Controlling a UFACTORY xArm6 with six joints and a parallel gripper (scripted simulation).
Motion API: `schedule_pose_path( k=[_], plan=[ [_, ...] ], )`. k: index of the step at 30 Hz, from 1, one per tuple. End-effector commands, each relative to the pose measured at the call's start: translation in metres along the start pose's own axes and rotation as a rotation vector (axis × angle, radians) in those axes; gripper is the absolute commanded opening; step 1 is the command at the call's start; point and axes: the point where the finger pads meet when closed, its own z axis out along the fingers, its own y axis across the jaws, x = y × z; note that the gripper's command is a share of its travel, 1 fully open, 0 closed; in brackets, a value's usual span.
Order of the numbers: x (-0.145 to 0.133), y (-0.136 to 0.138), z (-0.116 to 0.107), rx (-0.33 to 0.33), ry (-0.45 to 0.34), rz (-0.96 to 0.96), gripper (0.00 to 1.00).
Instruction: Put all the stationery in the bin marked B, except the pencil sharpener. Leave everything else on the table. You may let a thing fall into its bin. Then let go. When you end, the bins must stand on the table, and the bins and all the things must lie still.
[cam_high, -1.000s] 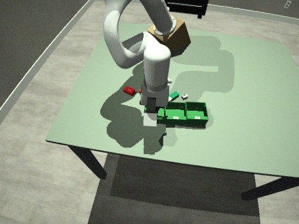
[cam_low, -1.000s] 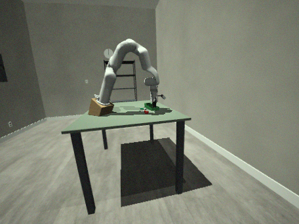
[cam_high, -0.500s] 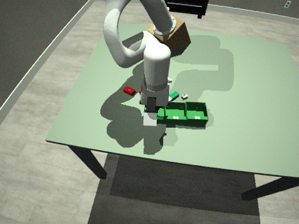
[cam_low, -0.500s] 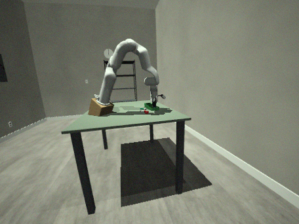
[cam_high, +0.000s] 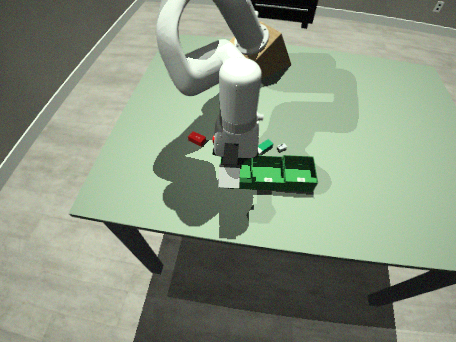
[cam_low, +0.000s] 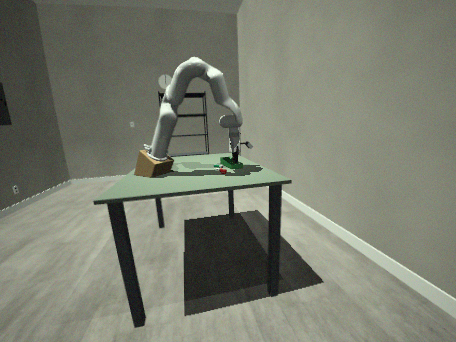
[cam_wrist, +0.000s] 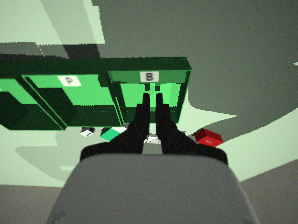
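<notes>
My gripper (cam_wrist: 152, 102) (cam_low: 235, 159) is shut to a narrow gap. I see nothing between the fingertips. It points down over bin B (cam_wrist: 150, 63), the end compartment of a green row; the top view shows bin B mostly hidden behind the hand. Fingers and shadow hide part of its floor; no thing shows in the visible part. A green and white block (cam_high: 265, 146) (cam_wrist: 110, 134) and a small white piece with dark marks (cam_high: 282, 147) (cam_wrist: 87, 132) lie on the table beside the row. Another whitish thing (cam_wrist: 152, 139) shows between the finger bases, partly hidden.
Bin P (cam_wrist: 65, 64) adjoins bin B, with a third compartment beyond it. A red block (cam_high: 197, 138) (cam_wrist: 208, 137) (cam_low: 223, 171) lies on the table (cam_high: 350, 210) near the bin B end. The arm's base stands on a wooden block (cam_high: 275, 60) (cam_low: 150, 165).
</notes>
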Motion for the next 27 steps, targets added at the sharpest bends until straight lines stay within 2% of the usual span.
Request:
schedule_pose_path(
  k=[1,14,19,25,27],
  plan=[
    [0.001,0.0,-0.007,0.001,0.003,0.001,0.07],
    [0.001,0.0,-0.041,0.001,0.004,0.001,0.07],
    [0.001,0.0,-0.041,0.001,0.004,0.001,0.07],
    [-0.001,-0.03,-0.042,0.001,0.003,0.001,0.07],
    [-0.001,-0.03,-0.042,0.001,0.003,0.001,0.07]
  ],
)
